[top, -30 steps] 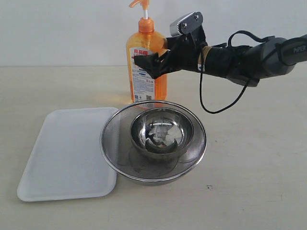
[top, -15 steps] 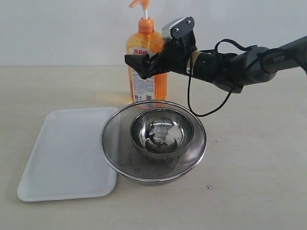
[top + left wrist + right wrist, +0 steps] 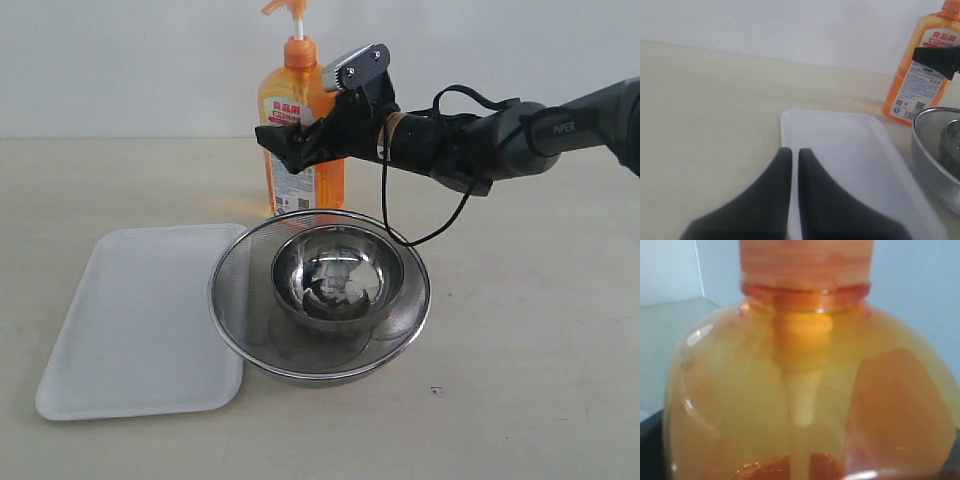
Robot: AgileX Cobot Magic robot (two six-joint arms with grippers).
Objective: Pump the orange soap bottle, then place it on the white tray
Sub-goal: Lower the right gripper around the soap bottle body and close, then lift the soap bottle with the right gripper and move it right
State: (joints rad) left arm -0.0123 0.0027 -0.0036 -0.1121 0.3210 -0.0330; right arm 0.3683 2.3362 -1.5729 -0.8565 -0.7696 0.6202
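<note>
Nearest the camera, the white tray (image 3: 130, 320) lies flat on the counter (image 3: 520, 330), with nothing on it. Its right rim is just beside, perhaps touching, a round steel mesh strainer (image 3: 228, 310). A smaller polished steel bowl (image 3: 338, 280) sits inside the strainer.

The left end effector (image 3: 794, 151) hovers low in front of the near edge of the tray. It is clenched, with only a thin slit between its dark fingers, and it grasps nothing.

Behind the strainer stands the orange soap bottle (image 3: 325, 190), off the tray and toward the back of the counter. The strainer's rim hides its base in the exterior view. In the left wrist view the base appears to meet the counter. Its pump head (image 3: 283, 8) stands raised on the white stem.

The right end effector (image 3: 285, 140) reaches in from the right and is closing on the bottle at the shoulder, just above the label. One dark finger crosses the front face, and the other is hidden behind the bottle. In the right wrist view the bottle's neck and shoulder fill the frame. A black cable (image 3: 420, 225) loops below the right arm.

A plain pale wall rises behind the counter.
</note>
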